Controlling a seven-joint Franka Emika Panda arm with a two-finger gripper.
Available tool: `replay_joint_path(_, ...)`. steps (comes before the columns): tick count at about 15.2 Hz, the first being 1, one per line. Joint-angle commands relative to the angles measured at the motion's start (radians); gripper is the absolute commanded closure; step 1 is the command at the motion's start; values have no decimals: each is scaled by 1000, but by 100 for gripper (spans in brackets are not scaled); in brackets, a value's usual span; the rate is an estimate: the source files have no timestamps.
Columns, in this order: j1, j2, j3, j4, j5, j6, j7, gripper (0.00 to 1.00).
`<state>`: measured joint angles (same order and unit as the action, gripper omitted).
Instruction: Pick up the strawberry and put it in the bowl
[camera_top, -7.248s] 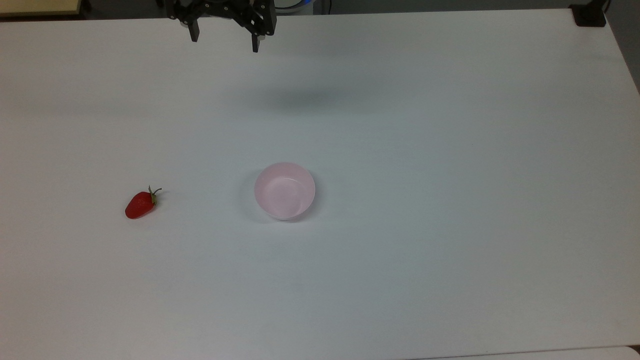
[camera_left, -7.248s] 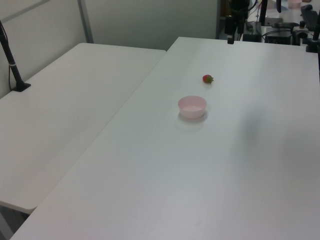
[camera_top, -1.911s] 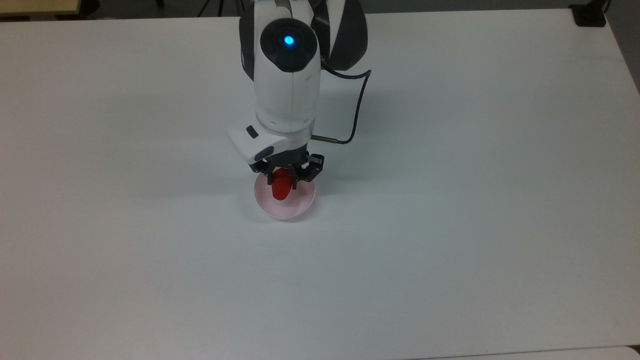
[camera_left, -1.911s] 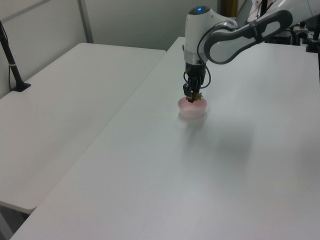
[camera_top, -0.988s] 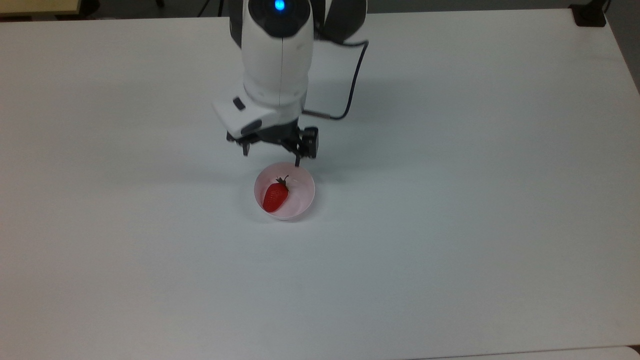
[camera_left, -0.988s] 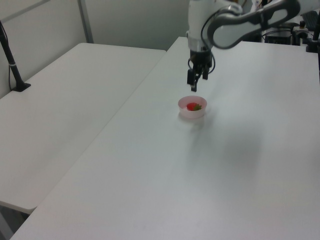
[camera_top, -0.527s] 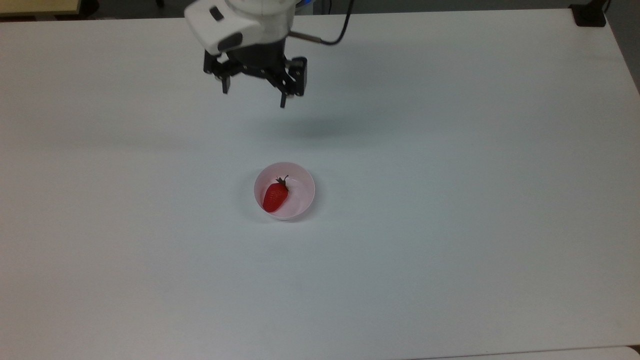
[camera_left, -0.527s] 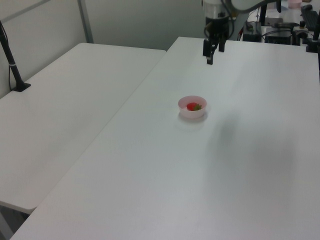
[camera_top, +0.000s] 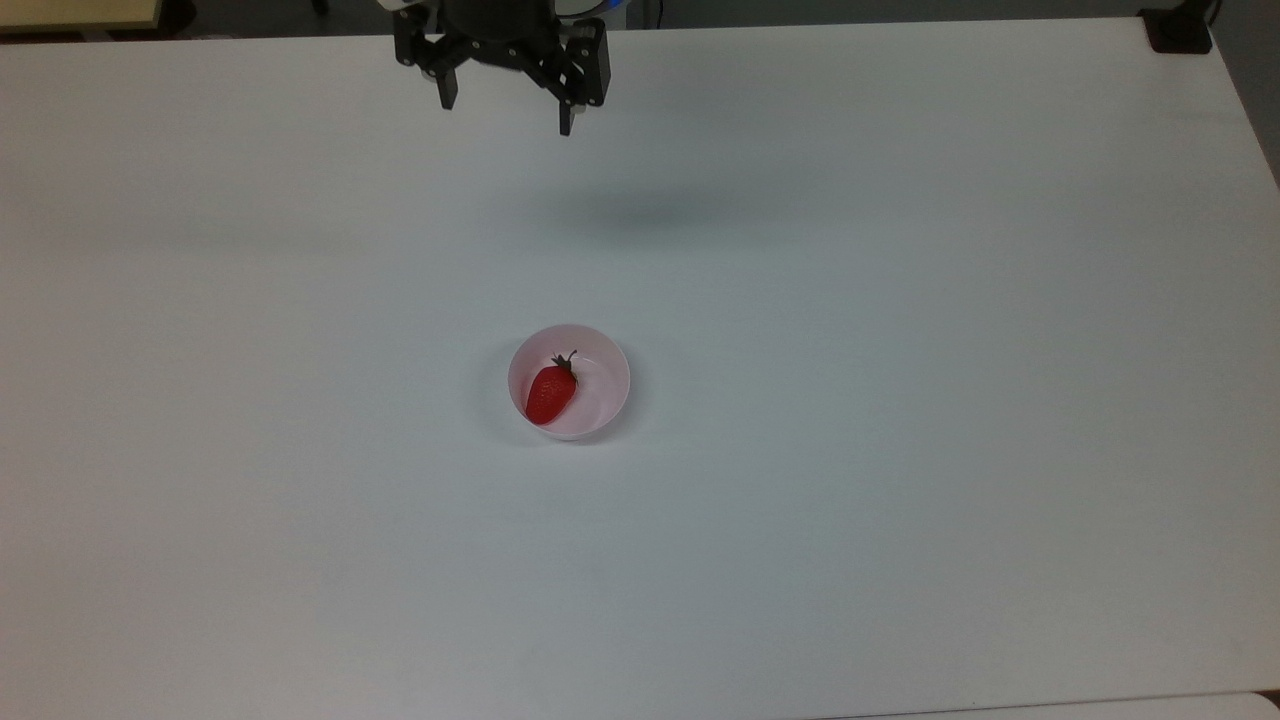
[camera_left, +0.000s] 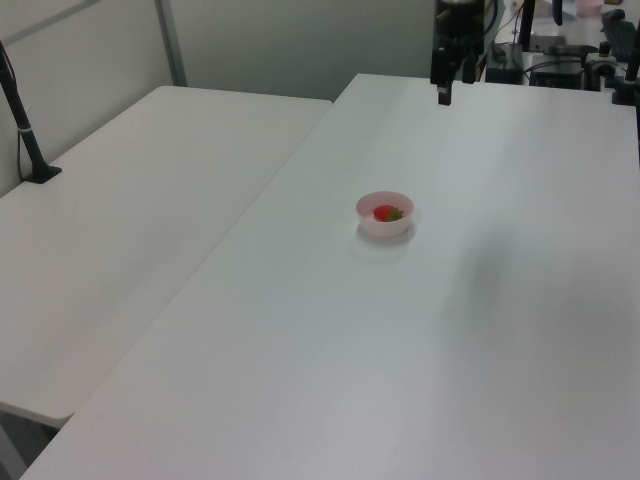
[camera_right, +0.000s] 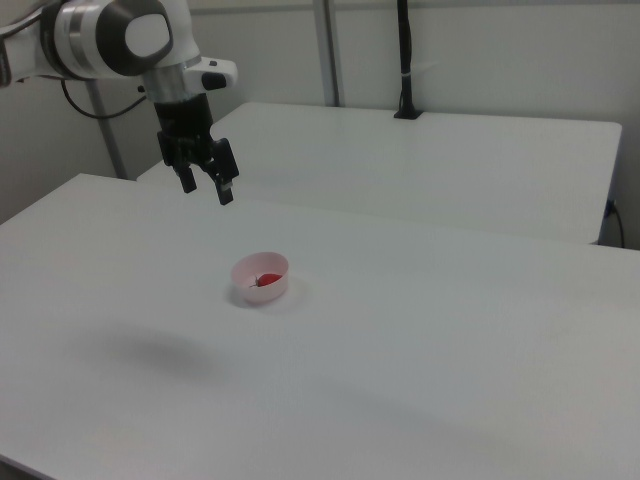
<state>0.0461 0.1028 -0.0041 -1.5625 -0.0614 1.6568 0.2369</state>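
The red strawberry (camera_top: 550, 393) lies inside the pale pink bowl (camera_top: 602, 398), on the top view's left half of it, stem pointing up the picture. The bowl (camera_left: 384, 226) stands mid-table, with the strawberry (camera_left: 386, 213) in it; in the right view the bowl (camera_right: 260, 283) holds the strawberry (camera_right: 267, 280) too. My gripper (camera_top: 506, 112) hangs open and empty high over the table's far edge, well away from the bowl. It shows raised in the left view (camera_left: 443, 92) and in the right view (camera_right: 206, 190).
The white table (camera_top: 900, 400) is bare around the bowl. A second white table (camera_left: 130, 210) adjoins it at the left view's left, with a black post (camera_left: 25, 125) standing on it. A black clamp (camera_top: 1178, 30) sits at the top view's upper right corner.
The gripper let go of the strawberry, which now lies in the bowl. Over the last second the open gripper stayed high and shifted slightly away from the table's far edge.
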Motion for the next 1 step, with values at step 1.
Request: replay_joint_path(1, 21, -43, -25, -34, 18, -14, -24, 0)
